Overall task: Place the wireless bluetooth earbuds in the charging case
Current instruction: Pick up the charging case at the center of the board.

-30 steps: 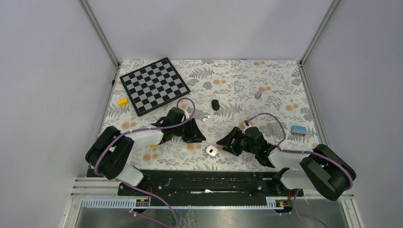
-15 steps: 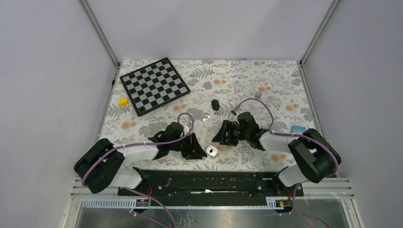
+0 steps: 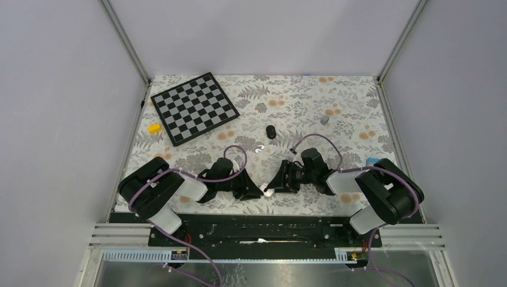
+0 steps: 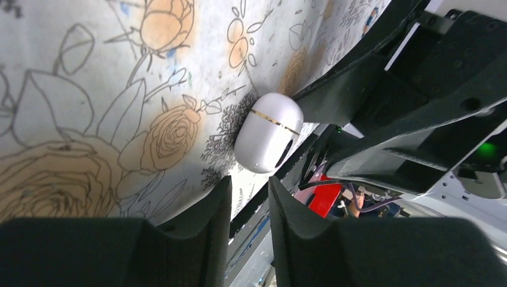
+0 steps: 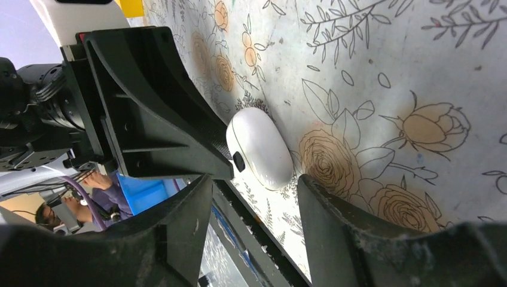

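Where the charging case (image 3: 267,192) lies: we find it on the flowered table (image 3: 299,101), near the front edge, between the tips of the two grippers.
Case condition: white and rounded; we read the lid as down, with a thin gold seam line showing in the left wrist view.
Left gripper (image 4: 250,186): fingers drawn close together with a narrow empty slit between them; the case lies just ahead of the tips, not between them.
Right gripper (image 5: 254,190): fingers spread wide and empty; the case sits just ahead of the gap, in line with it.
Contact: in each wrist view the opposite gripper's finger stands close against the far side of the case; we cannot tell whether it touches.
Black oval object (image 3: 271,132): farther out on the table, well apart from the case.
Pair of white earbuds: between the black object and the grippers.
Chessboard (image 3: 194,107): far left of the table, with a yellow block (image 3: 155,128) just beside its left edge.
Grey block (image 3: 324,119): right of the black object, apart from it.
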`<state>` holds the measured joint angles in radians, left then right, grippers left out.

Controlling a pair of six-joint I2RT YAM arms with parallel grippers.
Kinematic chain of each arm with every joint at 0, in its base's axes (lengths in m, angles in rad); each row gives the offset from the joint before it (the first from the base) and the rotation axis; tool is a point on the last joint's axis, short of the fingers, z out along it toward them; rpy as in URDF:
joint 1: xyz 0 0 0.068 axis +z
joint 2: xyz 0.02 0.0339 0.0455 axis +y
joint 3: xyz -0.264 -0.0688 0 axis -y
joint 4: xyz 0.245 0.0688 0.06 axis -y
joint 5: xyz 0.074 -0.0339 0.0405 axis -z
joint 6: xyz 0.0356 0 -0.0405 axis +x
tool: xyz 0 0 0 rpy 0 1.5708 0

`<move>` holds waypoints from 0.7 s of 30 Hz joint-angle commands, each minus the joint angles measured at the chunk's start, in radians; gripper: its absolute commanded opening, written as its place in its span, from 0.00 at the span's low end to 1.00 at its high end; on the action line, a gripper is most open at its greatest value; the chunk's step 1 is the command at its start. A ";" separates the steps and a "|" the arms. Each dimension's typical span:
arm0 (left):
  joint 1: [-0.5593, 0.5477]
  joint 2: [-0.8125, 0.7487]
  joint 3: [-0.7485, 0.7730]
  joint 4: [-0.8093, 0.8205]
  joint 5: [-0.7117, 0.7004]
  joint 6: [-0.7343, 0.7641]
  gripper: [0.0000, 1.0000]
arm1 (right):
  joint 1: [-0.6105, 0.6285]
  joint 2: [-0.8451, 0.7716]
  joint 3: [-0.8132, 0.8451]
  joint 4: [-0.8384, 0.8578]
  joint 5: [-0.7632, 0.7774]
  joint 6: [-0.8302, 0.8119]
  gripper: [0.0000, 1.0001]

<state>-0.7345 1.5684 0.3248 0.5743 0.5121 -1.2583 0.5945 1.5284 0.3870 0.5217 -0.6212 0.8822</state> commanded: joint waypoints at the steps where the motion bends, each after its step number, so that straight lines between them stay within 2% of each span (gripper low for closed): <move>1: -0.004 0.031 0.003 0.155 -0.013 -0.029 0.28 | -0.002 0.003 -0.028 0.112 -0.039 0.056 0.59; 8: -0.003 0.031 0.000 0.145 -0.041 -0.031 0.24 | -0.023 0.051 -0.010 0.123 -0.026 0.045 0.58; 15: -0.003 0.045 0.015 0.136 -0.046 -0.024 0.24 | -0.052 -0.001 0.097 -0.182 0.078 -0.169 0.60; 19: -0.003 0.080 0.031 0.162 -0.038 -0.033 0.24 | -0.061 0.038 0.120 -0.189 0.043 -0.188 0.59; 21: -0.003 0.094 0.033 0.176 -0.036 -0.039 0.24 | -0.061 0.062 0.114 -0.140 0.006 -0.167 0.57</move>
<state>-0.7345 1.6333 0.3328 0.6769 0.4858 -1.2919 0.5392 1.5528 0.4805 0.3946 -0.5877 0.7536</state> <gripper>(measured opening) 0.243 0.586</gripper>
